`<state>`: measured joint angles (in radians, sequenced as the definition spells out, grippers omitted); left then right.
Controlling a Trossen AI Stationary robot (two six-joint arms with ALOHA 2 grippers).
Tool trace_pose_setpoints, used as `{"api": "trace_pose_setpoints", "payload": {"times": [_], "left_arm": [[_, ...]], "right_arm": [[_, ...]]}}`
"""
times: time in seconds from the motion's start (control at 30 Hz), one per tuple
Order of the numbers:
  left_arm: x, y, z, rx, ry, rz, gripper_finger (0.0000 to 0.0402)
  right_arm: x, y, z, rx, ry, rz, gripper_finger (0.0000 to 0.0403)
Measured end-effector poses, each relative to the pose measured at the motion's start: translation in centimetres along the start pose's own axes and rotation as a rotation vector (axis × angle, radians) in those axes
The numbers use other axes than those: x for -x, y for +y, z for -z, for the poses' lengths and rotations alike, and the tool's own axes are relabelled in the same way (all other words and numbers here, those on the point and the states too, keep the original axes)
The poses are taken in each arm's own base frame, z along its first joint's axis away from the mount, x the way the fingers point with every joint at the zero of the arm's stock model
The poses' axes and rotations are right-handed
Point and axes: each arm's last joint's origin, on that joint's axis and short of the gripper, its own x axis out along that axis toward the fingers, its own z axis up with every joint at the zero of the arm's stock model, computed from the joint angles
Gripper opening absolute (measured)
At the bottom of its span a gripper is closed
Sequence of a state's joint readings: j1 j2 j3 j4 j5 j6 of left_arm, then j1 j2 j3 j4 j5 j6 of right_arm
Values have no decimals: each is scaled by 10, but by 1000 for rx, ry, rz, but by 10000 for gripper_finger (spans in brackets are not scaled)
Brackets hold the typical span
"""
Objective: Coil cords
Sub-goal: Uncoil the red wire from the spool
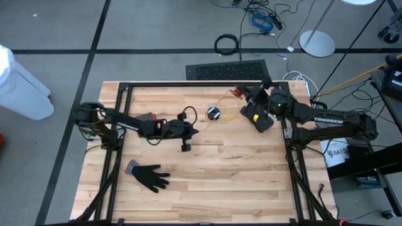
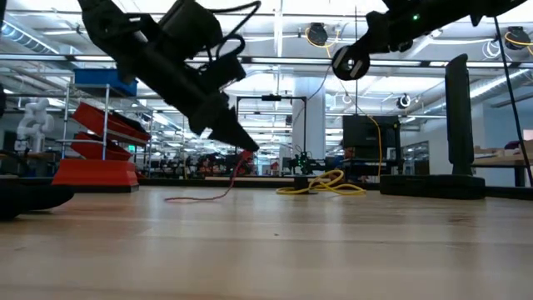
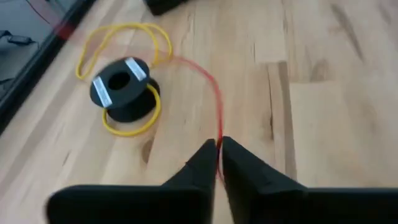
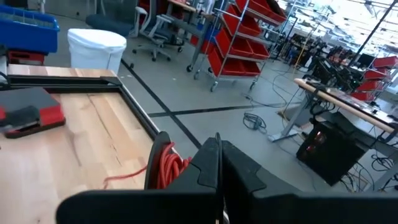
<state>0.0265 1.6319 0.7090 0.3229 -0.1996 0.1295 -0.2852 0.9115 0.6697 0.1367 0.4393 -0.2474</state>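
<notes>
The left claw [image 3: 219, 163] hangs above the middle of the wooden counter [image 1: 239, 182] with its fingers pinched together on a thin red cord [image 3: 214, 106]. From the fingertips this cord runs across the boards toward a black spool [image 3: 121, 87]. A yellow-orange cord [image 3: 124, 37] lies in loose loops around and beneath the spool, near the counter's far edge. In the low view the red cord [image 2: 204, 193] sags from the claw down to the surface.

The right claw [image 4: 219, 163] is raised above the far right corner of the counter, its fingers pressed together on the thin rim of a spool. A bundle of orange-red cord [image 4: 166, 167] is wound on this spool. A black glove [image 1: 149, 177] lies flat near the front left.
</notes>
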Motion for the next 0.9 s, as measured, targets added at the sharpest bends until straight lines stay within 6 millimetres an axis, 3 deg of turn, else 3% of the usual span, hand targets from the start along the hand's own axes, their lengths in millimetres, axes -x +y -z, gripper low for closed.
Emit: {"api": "trace_pose_setpoints", "payload": {"times": [0.3, 0.4, 0.67, 0.9], "left_arm": [[-1, 3, 3, 1, 32, -66, 236], [2, 7, 0, -17, 26, -141, 275], [15, 21, -46, 41, -427, -208, 283], [17, 44, -81, 72, -564, -210, 244]], "right_arm": [[4, -2, 2, 13, 27, -1, 0], [4, -2, 2, 13, 32, -3, 0], [2, 4, 2, -34, 16, -79, 0], [-4, 17, 1, -44, -17, -130, 0]]}}
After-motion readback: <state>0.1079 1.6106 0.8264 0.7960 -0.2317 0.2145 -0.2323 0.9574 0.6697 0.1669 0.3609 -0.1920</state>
